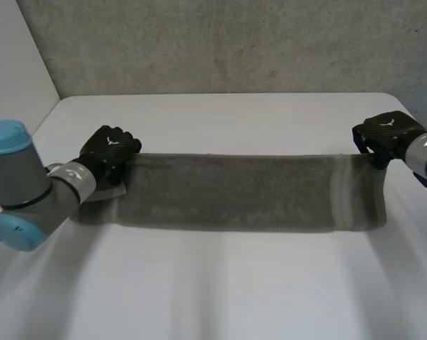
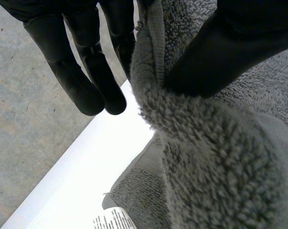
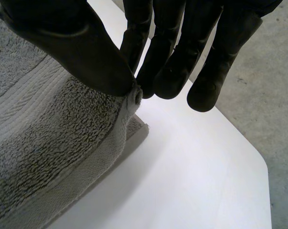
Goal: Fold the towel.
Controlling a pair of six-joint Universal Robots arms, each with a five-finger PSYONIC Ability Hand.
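Towel lies as a long grey folded strip across the white bench, side to side. Left robot hand pinches its far left corner between thumb and fingers; right robot hand pinches the far right corner at the striped end, same grip

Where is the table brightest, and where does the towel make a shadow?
Left wrist view: the table glares white beside the towel. Right wrist view: the towel edge pinched by the right robot hand throws a dark shadow on the table. Head view: soft light, a faint shadow along the towel's near edge.
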